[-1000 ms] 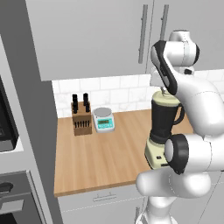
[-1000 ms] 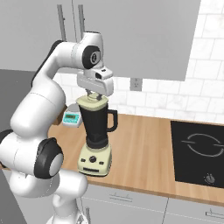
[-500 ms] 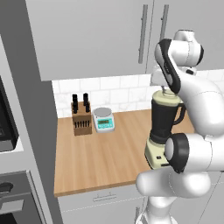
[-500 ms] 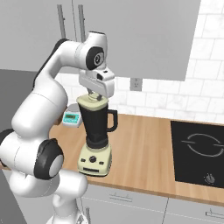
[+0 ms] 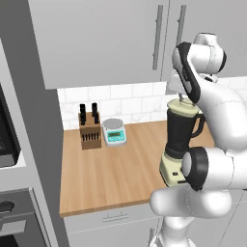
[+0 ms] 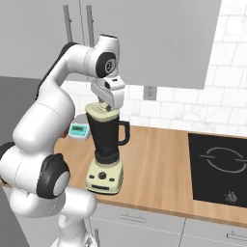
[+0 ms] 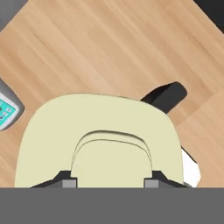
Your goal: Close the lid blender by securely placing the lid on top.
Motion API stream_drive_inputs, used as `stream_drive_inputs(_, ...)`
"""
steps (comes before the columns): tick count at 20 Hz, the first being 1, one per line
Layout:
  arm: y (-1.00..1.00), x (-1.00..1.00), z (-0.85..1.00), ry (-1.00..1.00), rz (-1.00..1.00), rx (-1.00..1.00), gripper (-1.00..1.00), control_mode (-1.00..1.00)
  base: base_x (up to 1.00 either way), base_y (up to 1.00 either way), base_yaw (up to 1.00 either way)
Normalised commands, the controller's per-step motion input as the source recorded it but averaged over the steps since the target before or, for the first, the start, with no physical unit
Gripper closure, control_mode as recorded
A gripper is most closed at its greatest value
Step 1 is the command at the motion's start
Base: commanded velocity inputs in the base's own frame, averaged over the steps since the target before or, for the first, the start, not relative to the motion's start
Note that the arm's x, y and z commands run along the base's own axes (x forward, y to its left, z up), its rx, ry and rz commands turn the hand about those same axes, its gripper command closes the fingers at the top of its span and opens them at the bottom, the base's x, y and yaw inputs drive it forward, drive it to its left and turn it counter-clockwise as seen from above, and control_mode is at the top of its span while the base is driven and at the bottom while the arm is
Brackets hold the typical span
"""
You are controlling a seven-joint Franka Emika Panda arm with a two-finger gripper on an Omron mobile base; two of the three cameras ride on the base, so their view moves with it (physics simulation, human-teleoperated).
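Lid sits on the rim of the blender near the worktop's front edge, our hand pinching its knob, so we judge we should press straight down, level, before letting go.

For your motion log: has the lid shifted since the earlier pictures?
No. The lid sits on the blender rim as before, level with the same wall outlet behind.
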Motion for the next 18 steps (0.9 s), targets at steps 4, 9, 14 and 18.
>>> stream_drive_inputs(4, 0.00, 0.06, 0.00, 0.00, -0.14, -0.03, 1.00, -1.00, 0.00, 0.00, 0.00)
stream_drive_inputs(9, 0.01, 0.22, -0.01, 0.00, -0.07, -0.08, 1.00, -1.00, 0.00, 0.00, 0.00)
stream_drive_inputs(14, 0.06, 0.01, -0.35, 0.04, 0.02, -0.19, 1.00, -1.00, 0.00, 0.00, 0.00)
stream_drive_inputs(18, 0.01, -0.27, -0.28, 0.04, 0.09, -0.17, 1.00, -1.00, 0.00, 0.00, 0.00)
